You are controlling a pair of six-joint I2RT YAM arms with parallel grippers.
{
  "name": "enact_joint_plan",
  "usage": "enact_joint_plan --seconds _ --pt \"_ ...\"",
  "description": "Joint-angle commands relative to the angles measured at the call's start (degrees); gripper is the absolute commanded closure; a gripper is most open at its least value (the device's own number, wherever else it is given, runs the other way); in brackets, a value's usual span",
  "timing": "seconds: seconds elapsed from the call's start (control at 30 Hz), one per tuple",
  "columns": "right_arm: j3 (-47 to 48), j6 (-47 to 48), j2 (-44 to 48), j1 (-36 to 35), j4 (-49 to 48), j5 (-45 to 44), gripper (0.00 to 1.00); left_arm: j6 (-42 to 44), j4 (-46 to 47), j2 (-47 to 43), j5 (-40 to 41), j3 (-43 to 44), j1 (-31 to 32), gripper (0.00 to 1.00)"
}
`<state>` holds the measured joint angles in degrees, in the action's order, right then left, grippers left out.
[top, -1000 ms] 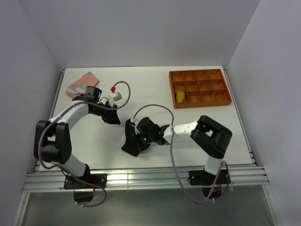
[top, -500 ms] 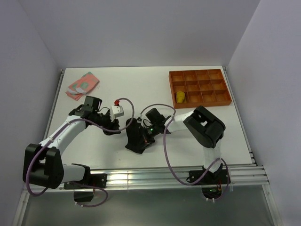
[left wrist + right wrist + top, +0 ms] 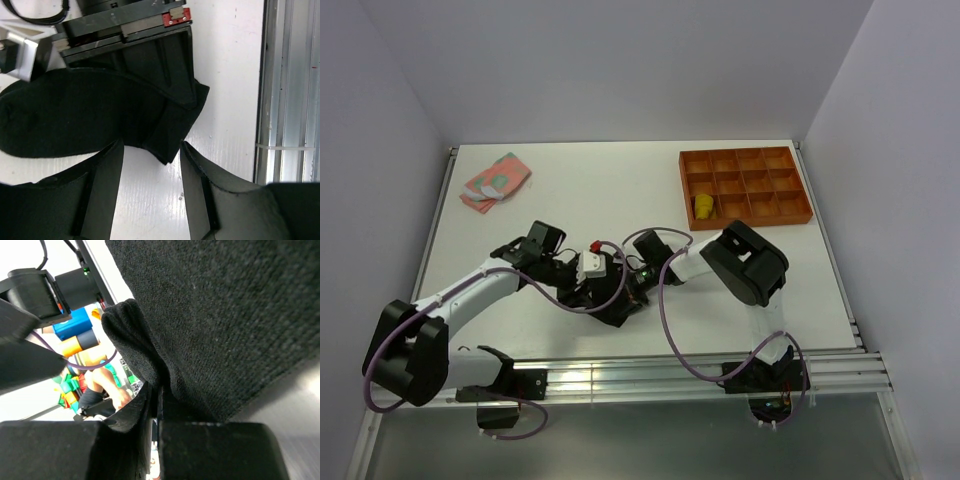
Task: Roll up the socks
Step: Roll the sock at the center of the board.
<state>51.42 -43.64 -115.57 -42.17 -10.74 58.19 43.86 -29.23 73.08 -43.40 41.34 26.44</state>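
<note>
Left wrist: black sock (image 3: 75, 115) corner inside spread left pincer (image 3: 151, 145), pinched by right pincer (image 3: 156, 410)

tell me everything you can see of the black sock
The black sock is plain, soft knit fabric with no pattern showing. It lies mostly flat on the white table near the front edge, between the two arms, with one end folded over into a pointed corner. The right gripper is shut on a pinch of its fabric. The left gripper is open, its fingers either side of that folded corner, not closed on it.
</note>
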Motion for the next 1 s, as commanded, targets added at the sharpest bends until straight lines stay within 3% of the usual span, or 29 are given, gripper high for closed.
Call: enact_joint_plan --seconds 0.0,0.33,0.97 --pt "-0.7 -3.12 -1.59 0.34 -0.77 1.22 0.97 1.32 2.16 0.84 -1.34 0.41 1.68 0.45" --pt "0.0 -3.56 -2.73 1.13 0.46 1.39 0.98 -0.44 4.89 4.96 -2.39 -1.18 6.26 0.45" --pt "-1.41 -1.8 -2.47 2.97 1.69 1.92 0.99 0.53 0.67 14.11 -1.52 1.81 6.61 0.49"
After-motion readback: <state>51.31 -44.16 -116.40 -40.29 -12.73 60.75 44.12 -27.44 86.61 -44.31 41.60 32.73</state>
